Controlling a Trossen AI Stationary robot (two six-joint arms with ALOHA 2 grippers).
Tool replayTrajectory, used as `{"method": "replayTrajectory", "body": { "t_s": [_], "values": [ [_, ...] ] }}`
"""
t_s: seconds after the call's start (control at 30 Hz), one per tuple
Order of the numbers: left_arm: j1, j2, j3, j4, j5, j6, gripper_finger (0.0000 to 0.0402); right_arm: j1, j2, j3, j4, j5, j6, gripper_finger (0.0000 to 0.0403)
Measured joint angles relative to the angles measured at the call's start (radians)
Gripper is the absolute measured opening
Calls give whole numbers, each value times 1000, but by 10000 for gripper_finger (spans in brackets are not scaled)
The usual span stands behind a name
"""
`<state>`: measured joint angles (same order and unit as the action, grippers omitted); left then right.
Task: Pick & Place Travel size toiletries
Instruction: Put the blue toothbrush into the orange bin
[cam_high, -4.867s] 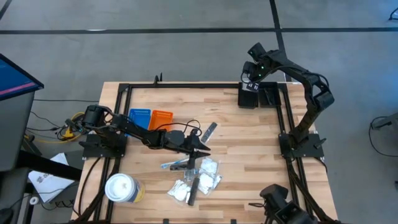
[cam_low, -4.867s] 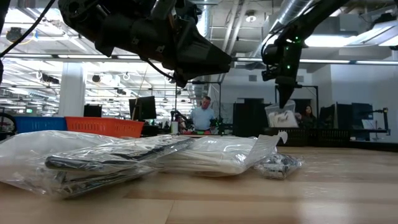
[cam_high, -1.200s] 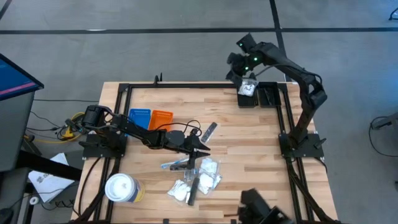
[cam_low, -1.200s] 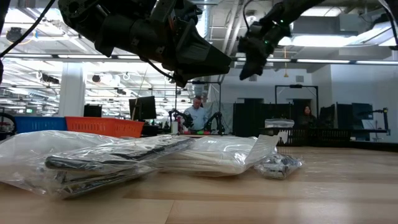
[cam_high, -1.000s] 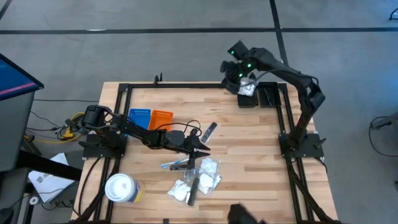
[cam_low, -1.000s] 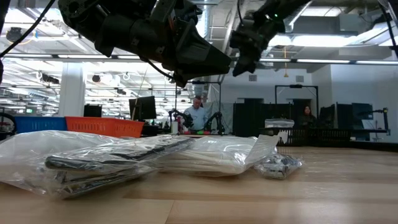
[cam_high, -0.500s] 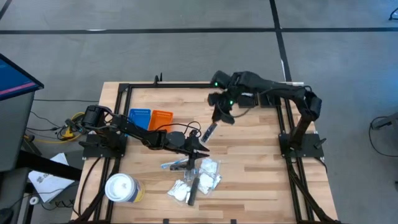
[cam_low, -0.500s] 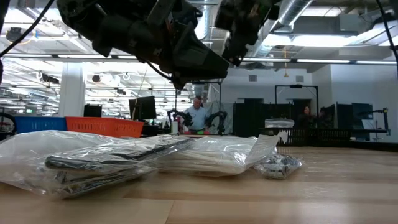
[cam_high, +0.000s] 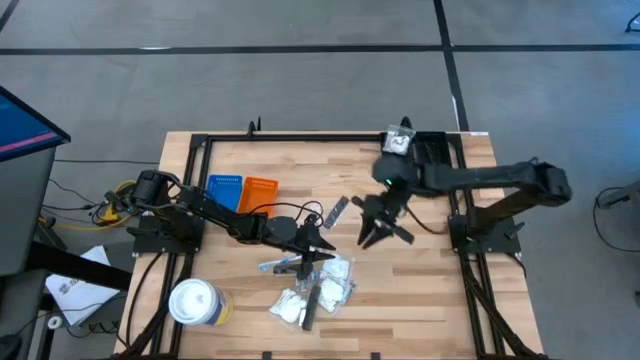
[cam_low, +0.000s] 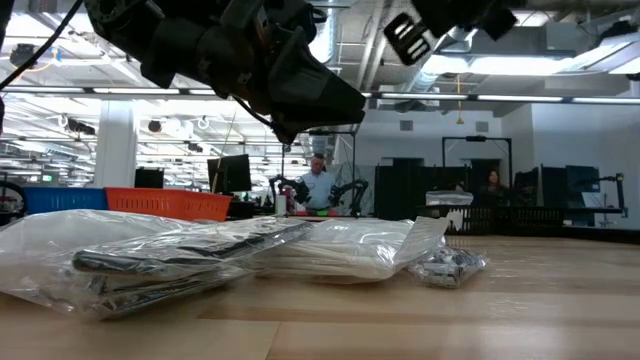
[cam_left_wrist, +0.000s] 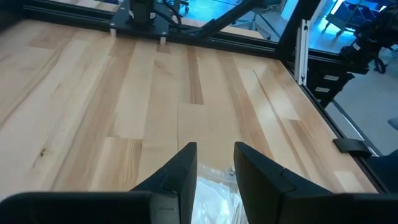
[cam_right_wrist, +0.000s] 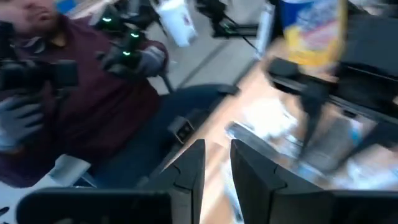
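We find no legible text, label, brand, number or sign in any view. Printing on the blue and yellow container (cam_right_wrist: 314, 31) in the right wrist view is too blurred for us to read.

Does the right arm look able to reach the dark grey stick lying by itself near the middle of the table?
Probably yes. The right gripper hovers above bare wood just beside the dark grey stick, with nothing between them. The left gripper sits over the packet pile, off to the side.
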<state>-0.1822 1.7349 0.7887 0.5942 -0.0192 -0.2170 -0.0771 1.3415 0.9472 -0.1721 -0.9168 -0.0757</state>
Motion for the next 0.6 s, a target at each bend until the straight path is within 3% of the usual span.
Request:
{"method": "replayTrajectory", "body": {
  "t_s": [0.2,0.4,0.6],
  "values": [
    [0,0,0,-1,74,-50,100,180,0,-198,407,1,75,72],
    [-3,0,0,4,199,-189,100,341,113,-211,591,1,77,72],
    [-41,0,0,41,211,-273,100,411,224,-210,758,66,160,72]
  ]
}}
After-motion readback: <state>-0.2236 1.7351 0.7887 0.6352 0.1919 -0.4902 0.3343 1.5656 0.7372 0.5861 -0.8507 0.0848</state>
